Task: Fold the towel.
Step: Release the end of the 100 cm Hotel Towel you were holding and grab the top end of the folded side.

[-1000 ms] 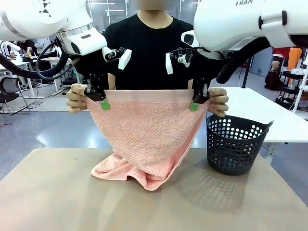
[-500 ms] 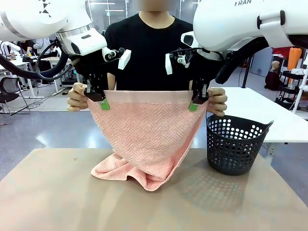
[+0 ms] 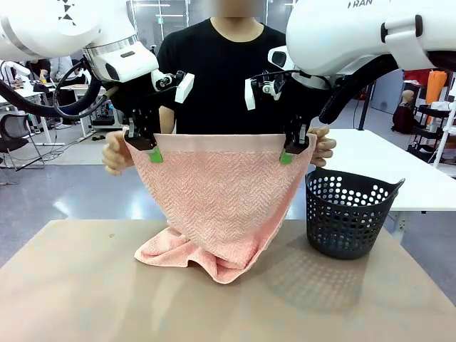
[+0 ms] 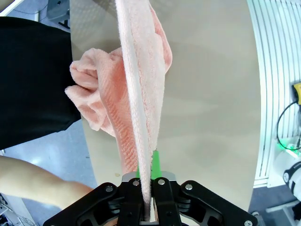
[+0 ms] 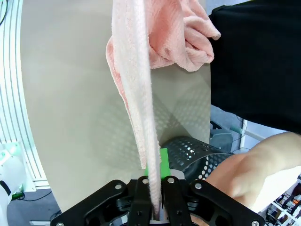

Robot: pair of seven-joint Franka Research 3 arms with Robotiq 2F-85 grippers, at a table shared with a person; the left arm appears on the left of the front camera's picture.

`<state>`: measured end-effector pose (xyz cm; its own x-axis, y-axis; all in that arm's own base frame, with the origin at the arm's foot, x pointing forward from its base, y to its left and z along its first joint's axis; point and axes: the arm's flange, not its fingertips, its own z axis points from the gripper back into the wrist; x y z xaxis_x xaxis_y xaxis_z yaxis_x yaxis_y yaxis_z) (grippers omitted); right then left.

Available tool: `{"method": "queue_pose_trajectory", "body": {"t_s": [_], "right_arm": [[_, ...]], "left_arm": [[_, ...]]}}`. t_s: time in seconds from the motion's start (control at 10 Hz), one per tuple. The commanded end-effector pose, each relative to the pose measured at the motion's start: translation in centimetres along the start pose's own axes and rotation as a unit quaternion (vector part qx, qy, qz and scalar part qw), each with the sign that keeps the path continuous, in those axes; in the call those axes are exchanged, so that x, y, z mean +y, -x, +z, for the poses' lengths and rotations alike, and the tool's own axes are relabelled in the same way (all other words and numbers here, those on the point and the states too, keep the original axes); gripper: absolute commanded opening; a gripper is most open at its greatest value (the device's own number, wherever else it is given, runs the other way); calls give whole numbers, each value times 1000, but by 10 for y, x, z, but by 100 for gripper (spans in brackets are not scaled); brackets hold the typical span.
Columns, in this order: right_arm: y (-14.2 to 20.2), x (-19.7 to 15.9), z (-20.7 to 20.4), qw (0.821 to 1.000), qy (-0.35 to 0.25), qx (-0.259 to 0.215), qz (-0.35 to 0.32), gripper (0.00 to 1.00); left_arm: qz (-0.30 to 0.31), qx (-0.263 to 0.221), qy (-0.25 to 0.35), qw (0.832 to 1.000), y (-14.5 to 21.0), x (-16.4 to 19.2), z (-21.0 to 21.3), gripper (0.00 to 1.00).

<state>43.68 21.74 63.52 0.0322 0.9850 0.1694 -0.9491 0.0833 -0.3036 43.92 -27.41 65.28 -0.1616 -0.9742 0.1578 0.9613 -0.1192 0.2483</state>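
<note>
Up above the tabletop (image 3: 78,285), between me and the person at the far side, I'm holding the towel (image 3: 221,192) stretched out by its top hem. My left tool (image 3: 147,146) is clamping one upper corner and my right tool (image 3: 292,148) is clamping the other. Both are squeezed tight on the cloth, with the green pads peeking out just below the hem. In the left wrist view the hem is running straight up from between the fingers, edge-on, and it's looking the same in the right wrist view.

The top edge is sitting roughly level and taut between the two tools. From there the pink cloth is hanging down and narrowing toward the bottom. Its lower end is lying bunched in a rumpled heap on the tabletop, around the middle and a bit toward my left.

The person in the black shirt is standing right behind the towel. Their one hand (image 3: 114,153) is hovering just outside my left tool at the corner, and the other hand (image 3: 324,147) is sitting just outside my right tool. I can't tell whether their fingers are actually touching the cloth.

A dark perforated basket (image 3: 350,214) is standing upright on the tabletop off toward my right, near the towel's hanging edge but apart from it.
</note>
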Motion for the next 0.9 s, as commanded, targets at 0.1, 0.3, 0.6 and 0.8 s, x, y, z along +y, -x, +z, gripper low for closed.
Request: {"method": "queue_pose_trajectory", "body": {"t_s": [0.1, 0.3, 0.6, 0.8], "right_arm": [[1, 0, 2, 1000, 5, 2, 2, 0], [1, 0, 2, 1000, 5, 2, 2, 0], [1, 0, 2, 1000, 5, 2, 2, 0], [1, 0, 2, 1000, 5, 2, 2, 0]], "left_arm": [[-3, 1, -2, 1000, 0, 0, 1, 0], [-3, 1, -2, 1000, 0, 0, 1, 0], [-3, 1, -2, 1000, 0, 0, 1, 0], [-3, 1, -2, 1000, 0, 0, 1, 0]]}}
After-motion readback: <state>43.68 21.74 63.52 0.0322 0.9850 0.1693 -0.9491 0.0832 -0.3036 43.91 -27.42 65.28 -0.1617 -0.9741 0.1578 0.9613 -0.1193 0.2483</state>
